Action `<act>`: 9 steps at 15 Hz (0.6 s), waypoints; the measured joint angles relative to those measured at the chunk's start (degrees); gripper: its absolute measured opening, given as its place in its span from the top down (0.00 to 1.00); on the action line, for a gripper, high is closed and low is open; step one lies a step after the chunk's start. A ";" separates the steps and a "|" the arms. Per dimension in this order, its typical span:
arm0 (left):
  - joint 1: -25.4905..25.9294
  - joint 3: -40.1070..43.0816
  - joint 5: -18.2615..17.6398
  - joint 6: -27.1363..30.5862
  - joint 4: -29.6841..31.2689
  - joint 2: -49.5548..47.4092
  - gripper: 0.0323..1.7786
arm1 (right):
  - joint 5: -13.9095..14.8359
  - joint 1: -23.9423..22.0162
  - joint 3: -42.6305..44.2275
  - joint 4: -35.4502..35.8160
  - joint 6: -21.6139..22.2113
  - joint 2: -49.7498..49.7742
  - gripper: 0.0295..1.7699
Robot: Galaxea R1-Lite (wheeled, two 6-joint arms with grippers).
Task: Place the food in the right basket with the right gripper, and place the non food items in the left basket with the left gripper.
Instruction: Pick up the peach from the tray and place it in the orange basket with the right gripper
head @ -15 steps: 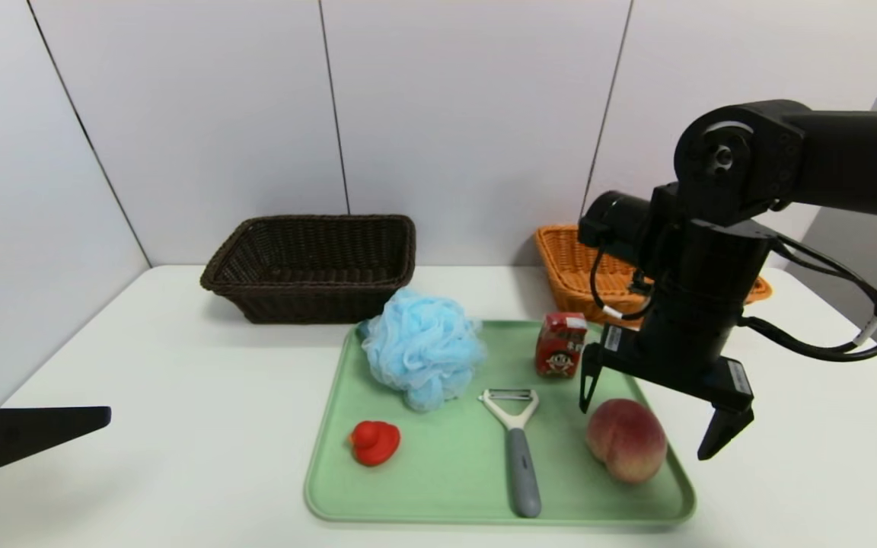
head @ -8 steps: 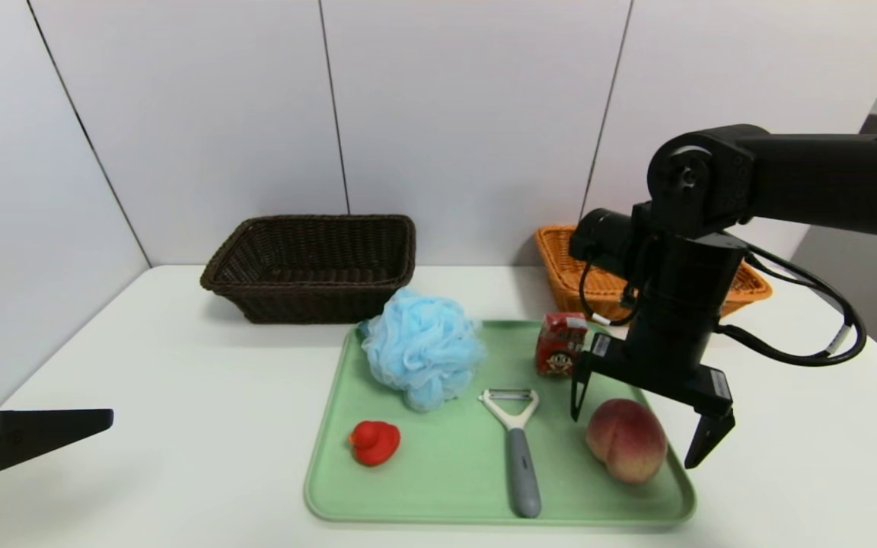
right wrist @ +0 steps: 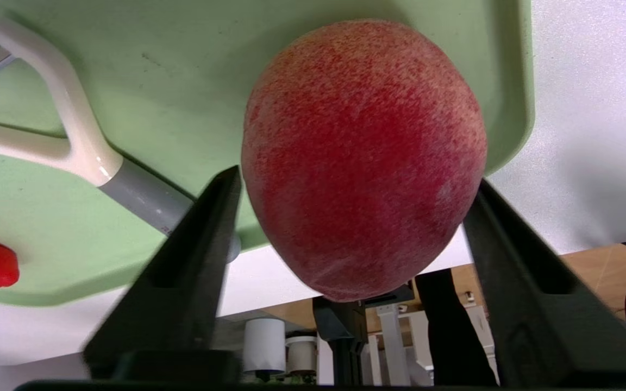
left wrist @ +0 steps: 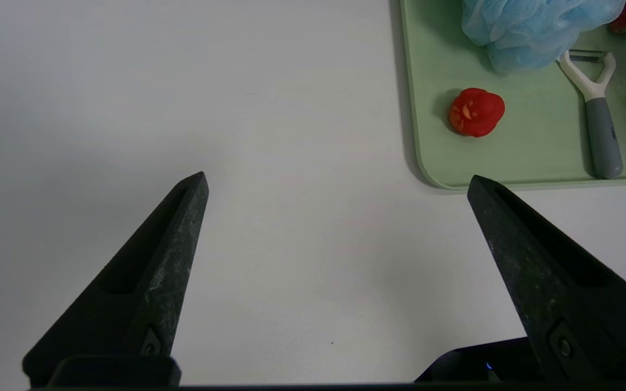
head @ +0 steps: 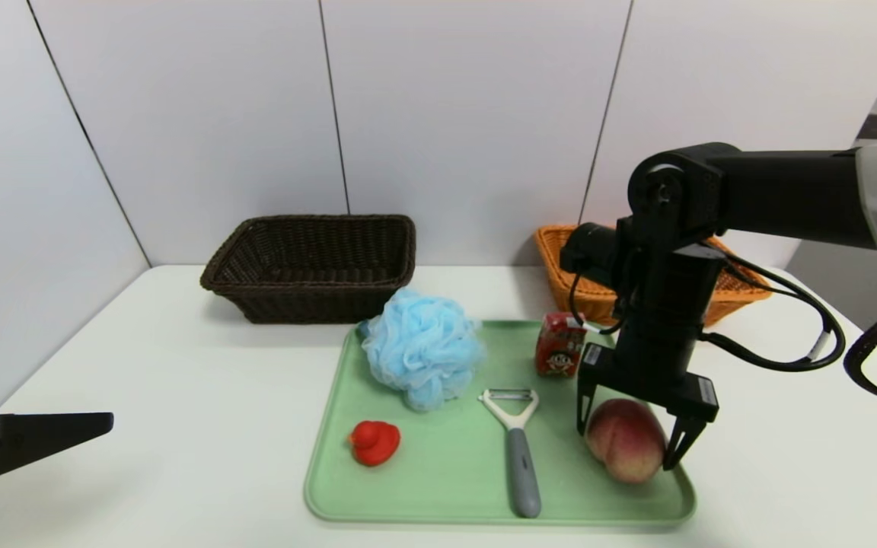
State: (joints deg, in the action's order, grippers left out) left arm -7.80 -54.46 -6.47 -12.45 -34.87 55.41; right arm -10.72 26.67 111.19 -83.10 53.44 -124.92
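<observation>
Green tray [head: 347,487] at mid surface; orange basket [head: 560,266] at the far right edge. Right gripper [head: 625,441] down over the peach [head: 621,445] in the tray's near right corner, jaws wide, straddling, not yet closed. Left gripper [left wrist: 335,184] idle at near left edge, jaws apart, empty.

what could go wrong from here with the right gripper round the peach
1. The peach is round and smooth; the right gripper straddles it with open fingers, so an off-centre close might squeeze it out sideways.
2. It lies near the tray corner, so one fingertip may catch the rim.
3. The carton stands just behind the wrist and might get knocked on the lift.
</observation>
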 joint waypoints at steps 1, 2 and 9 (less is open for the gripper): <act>0.00 0.05 0.00 0.00 0.00 0.00 0.05 | -0.02 -0.09 0.02 -0.02 -0.02 -0.20 0.38; 0.00 0.05 0.02 -0.01 0.00 -0.04 0.05 | -0.06 -0.16 0.02 -0.02 -0.04 -0.35 0.40; 0.00 0.40 0.06 -0.15 0.00 -0.20 0.05 | -0.24 -0.24 0.05 -1.35 -0.55 1.82 0.43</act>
State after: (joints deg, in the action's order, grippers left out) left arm -7.80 -54.05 -6.41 -12.59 -34.87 55.21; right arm -10.96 26.43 111.24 -84.46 52.89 -123.10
